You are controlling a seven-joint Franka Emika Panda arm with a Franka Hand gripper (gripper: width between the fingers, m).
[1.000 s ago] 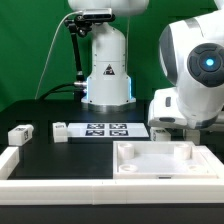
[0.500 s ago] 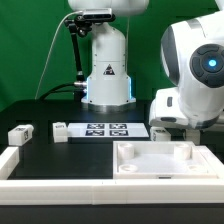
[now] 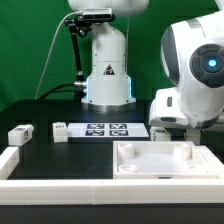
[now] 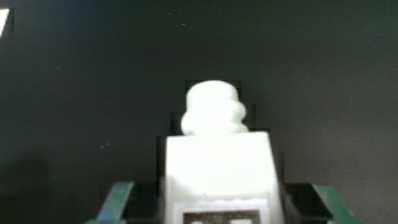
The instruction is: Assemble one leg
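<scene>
In the wrist view a white leg (image 4: 217, 165) stands between my gripper's (image 4: 217, 208) green fingers (image 4: 121, 200), its rounded screw end (image 4: 214, 108) pointing away from the camera over the black table. A tag shows on its near face. The gripper is shut on this leg. In the exterior view the arm's hand (image 3: 176, 112) hangs at the right, behind the big white tray-like part (image 3: 160, 160); the fingers are hidden there. Two more legs lie at the exterior view's left, one (image 3: 19, 133) near the edge and one (image 3: 61, 130) beside the marker board.
The marker board (image 3: 106, 129) lies in front of the robot base (image 3: 107, 70). A white rail (image 3: 60, 183) runs along the table's front edge and left side (image 3: 8, 158).
</scene>
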